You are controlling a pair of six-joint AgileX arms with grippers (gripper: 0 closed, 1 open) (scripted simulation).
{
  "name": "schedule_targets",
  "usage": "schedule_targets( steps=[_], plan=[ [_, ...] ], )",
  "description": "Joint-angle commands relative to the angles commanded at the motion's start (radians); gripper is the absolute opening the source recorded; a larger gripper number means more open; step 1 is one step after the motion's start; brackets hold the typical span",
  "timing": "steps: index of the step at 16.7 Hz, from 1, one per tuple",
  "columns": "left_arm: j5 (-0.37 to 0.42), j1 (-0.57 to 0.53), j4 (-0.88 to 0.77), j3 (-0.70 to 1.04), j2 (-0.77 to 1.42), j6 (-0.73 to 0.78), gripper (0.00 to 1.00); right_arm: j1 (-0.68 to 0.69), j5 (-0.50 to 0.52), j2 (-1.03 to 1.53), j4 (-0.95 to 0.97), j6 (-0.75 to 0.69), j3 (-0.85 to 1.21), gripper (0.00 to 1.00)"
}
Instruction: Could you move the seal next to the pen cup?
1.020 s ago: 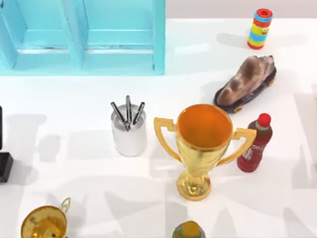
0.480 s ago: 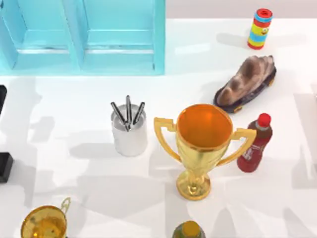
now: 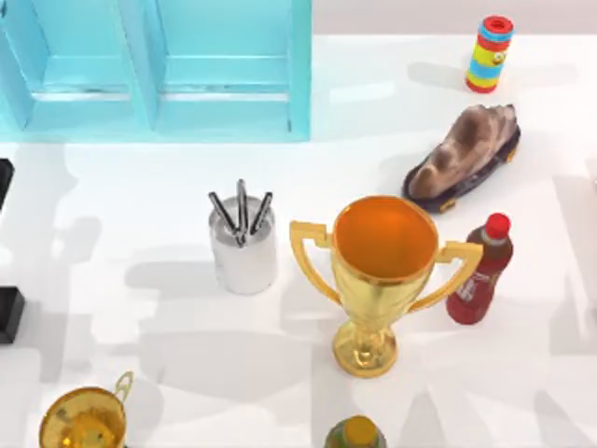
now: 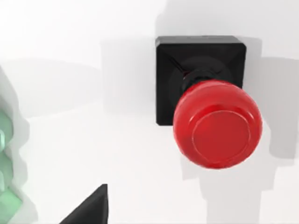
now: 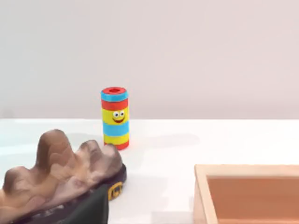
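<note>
Top view showed the white desk (image 3: 140,187) with a big blue cabinet (image 3: 224,75) along its back edge, toward the back-left corner. Near the middle of the desk stood a tall gold trophy (image 3: 382,271). The pen cup (image 3: 242,252) stood just beside it, on the side toward the left edge, with three dark pens poking out. There was bare desk between the pen cup and the left edge.

The seal (image 3: 8,315) sat right at the desk's left edge, well apart from the pen cup. It stood upright on the desk and nothing was holding it. The left wrist view looked straight down on its red knob (image 4: 217,123) and square black base (image 4: 201,51), so I think the left end effector hung over the seal. I could not tell if it was wide or narrow.

I think the job was at the reaching step, and the grab was not yet done. Next, the left end effector would need to go down, close on the seal under the knob, and lift it. Then it could carry the seal to the bare spot by the pen cup without bumping the pens.

The right arm seemed parked by the desk's right edge.
</note>
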Motion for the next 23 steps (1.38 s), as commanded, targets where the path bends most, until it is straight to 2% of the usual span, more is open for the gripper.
schedule_targets(
  steps=[4,10,16,23],
  plan=[
    [0.000,0.004,0.073,-0.063,0.018,-0.001,1.00,0.000,0.000,0.000,0.000,0.000,0.000,1.00],
    [0.000,0.008,0.357,-0.264,0.087,0.005,1.00,0.000,0.000,0.000,0.000,0.000,0.000,1.00],
    [0.000,0.009,0.393,-0.296,0.099,0.006,1.00,0.000,0.000,0.000,0.000,0.000,0.000,1.00],
    [0.000,0.009,0.393,-0.296,0.099,0.006,0.47,0.000,0.000,0.000,0.000,0.000,0.000,1.00]
  ],
)
